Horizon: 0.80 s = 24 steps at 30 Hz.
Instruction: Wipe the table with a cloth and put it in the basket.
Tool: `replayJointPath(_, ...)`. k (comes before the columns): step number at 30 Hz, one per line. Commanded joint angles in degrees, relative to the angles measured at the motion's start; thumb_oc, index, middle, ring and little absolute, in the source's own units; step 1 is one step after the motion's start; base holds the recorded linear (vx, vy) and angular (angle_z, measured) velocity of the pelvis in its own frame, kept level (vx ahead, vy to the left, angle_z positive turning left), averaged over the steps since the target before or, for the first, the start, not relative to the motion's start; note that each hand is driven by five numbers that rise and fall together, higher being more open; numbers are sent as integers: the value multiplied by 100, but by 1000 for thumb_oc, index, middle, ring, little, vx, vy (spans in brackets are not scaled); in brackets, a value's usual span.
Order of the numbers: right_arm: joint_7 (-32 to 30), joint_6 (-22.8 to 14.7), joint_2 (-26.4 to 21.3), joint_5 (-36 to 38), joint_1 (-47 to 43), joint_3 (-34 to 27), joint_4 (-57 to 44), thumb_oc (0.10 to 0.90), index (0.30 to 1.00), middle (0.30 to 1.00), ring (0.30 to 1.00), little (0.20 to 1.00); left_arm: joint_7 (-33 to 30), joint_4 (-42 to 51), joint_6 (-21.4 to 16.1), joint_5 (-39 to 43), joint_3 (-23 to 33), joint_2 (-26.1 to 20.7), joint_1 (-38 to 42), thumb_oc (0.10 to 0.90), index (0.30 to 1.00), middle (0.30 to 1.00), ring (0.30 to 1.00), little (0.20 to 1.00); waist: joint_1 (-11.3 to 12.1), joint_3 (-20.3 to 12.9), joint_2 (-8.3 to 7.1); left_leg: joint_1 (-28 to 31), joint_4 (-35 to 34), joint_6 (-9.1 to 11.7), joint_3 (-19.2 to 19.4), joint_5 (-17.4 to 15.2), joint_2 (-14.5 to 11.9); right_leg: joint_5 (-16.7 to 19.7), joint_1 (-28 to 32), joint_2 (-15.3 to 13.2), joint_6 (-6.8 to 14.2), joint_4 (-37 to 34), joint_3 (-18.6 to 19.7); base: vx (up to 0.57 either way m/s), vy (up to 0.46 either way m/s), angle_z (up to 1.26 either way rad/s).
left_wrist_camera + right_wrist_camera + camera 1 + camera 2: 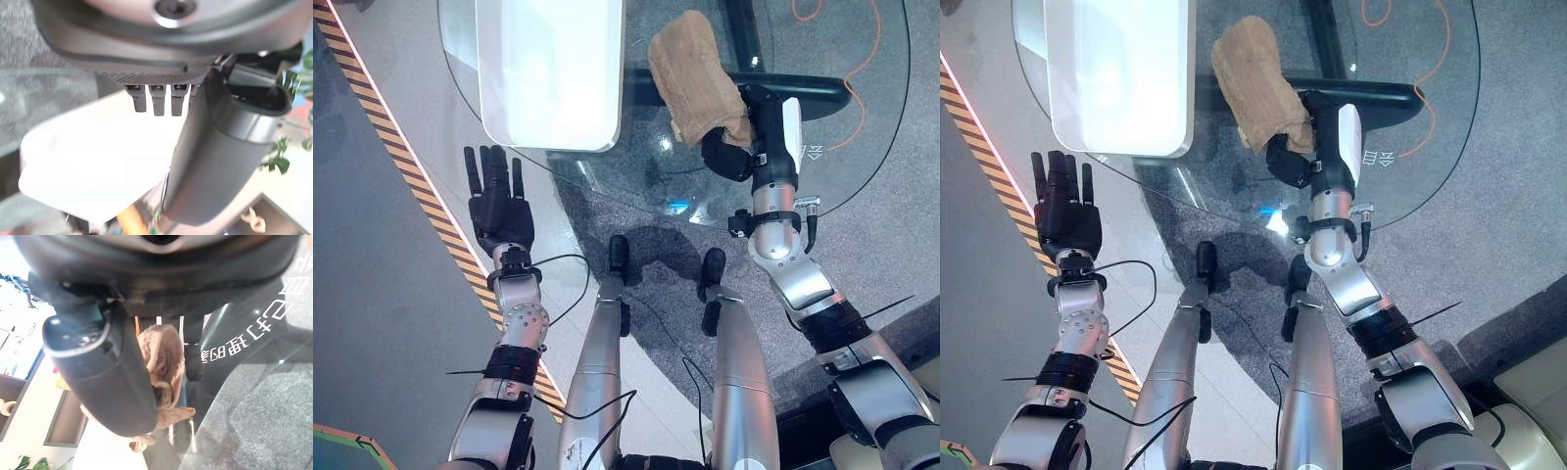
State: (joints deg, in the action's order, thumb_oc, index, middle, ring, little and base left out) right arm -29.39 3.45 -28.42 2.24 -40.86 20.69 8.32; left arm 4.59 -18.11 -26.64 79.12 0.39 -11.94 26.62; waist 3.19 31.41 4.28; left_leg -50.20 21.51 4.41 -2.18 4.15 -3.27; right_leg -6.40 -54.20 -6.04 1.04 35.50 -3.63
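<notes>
A brown cloth (690,73) is held bunched above the round glass table (867,132), with its near end gathered in my right hand (766,127). That hand is shut on the cloth (164,357), which is pinched between thumb and fingers. My left hand (499,206) hovers open, fingers straight, off the table's left edge above the floor. The white basket (548,142) stands on the table's far left, in front of the left hand (220,161), and the white basket (98,166) shows past its fingers.
A black table base bar (803,90) runs under the glass beside the cloth. An orange cable (864,59) lies on top of the glass. Yellow-black floor tape (421,186) runs along the left.
</notes>
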Motion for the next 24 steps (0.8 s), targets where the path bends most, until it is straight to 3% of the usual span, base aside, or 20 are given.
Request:
replayJointPath(1, 28, -1055, 217, -345, -238, -444, -1459, 100, 300, 300, 300, 200, 263, 822, -249, -637, 155, -318, 13, 800, 900, 900, 900, 900, -17, -161, -2, 11, 352, -408, 202, -391, 295, 210, 206, 4, 115, -306, -332, 0, 0, 0)
replayJointPath(16, 457, -1434, 300, -180, 125, -648, -2087, 100, 300, 300, 300, 200, 654, 1929, 192, -915, -12, -494, -61, 800, 900, 900, 900, 900, -53, -161, -69, 30, 412, -425, 212, -424, 282, 281, 240, -24, 150, -340, -342, 0, 0, 0)
replayJointPath(24, 646, -1560, 338, -23, 125, -582, -2250, 100, 300, 300, 300, 200, 686, 2144, 734, -1006, -226, -597, 140, 800, 900, 900, 900, 900, -88, -161, -116, 16, 433, -426, 215, -408, 272, 310, 229, -17, 166, -324, -339, 0, 0, 0)
